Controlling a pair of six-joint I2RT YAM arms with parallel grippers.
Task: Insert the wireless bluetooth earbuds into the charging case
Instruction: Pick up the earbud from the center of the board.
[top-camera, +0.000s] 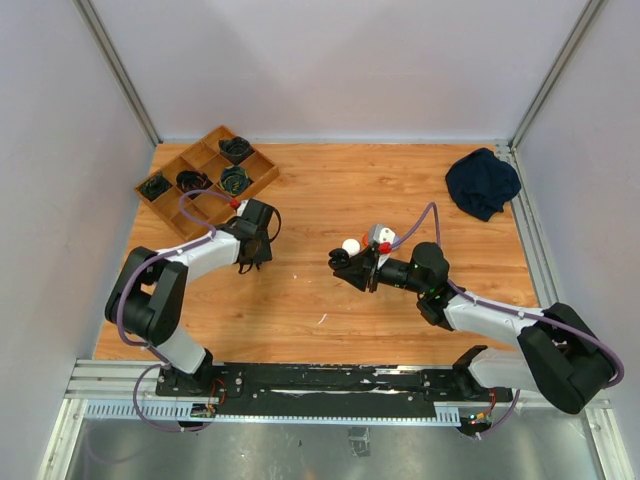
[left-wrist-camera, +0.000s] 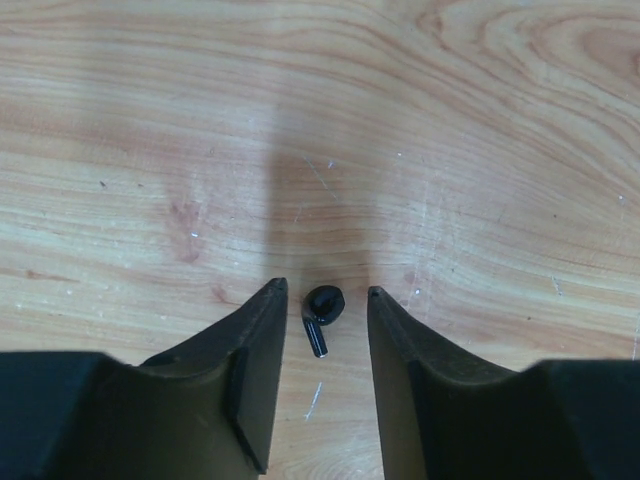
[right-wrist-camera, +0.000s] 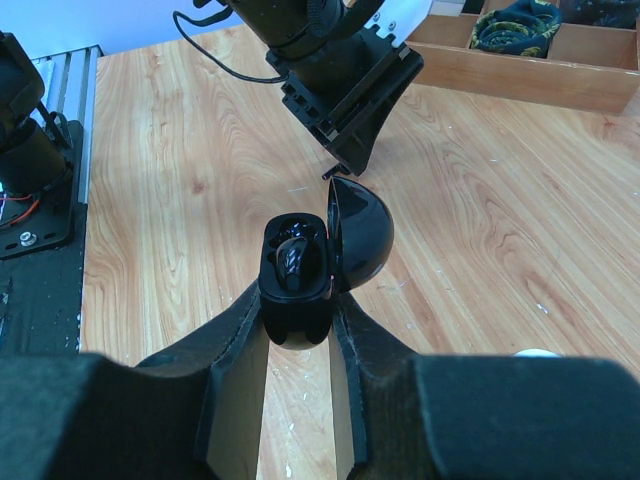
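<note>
A small black earbud (left-wrist-camera: 322, 312) with a short stem lies on the wooden table between the fingers of my left gripper (left-wrist-camera: 326, 290). That gripper is open, with a gap on each side of the earbud, and points down at the table (top-camera: 255, 262). My right gripper (right-wrist-camera: 298, 300) is shut on a black charging case (right-wrist-camera: 297, 270), held off the table near the middle (top-camera: 345, 264). The case's lid (right-wrist-camera: 362, 232) is swung open to the right. Another black earbud (right-wrist-camera: 298, 255) sits in the case's well. The left gripper (right-wrist-camera: 345, 90) stands just beyond the case.
A wooden compartment tray (top-camera: 207, 177) with coiled dark cables sits at the back left. A dark blue cloth (top-camera: 483, 182) lies at the back right. A small round white thing (top-camera: 351, 244) rests on the table just behind the right gripper.
</note>
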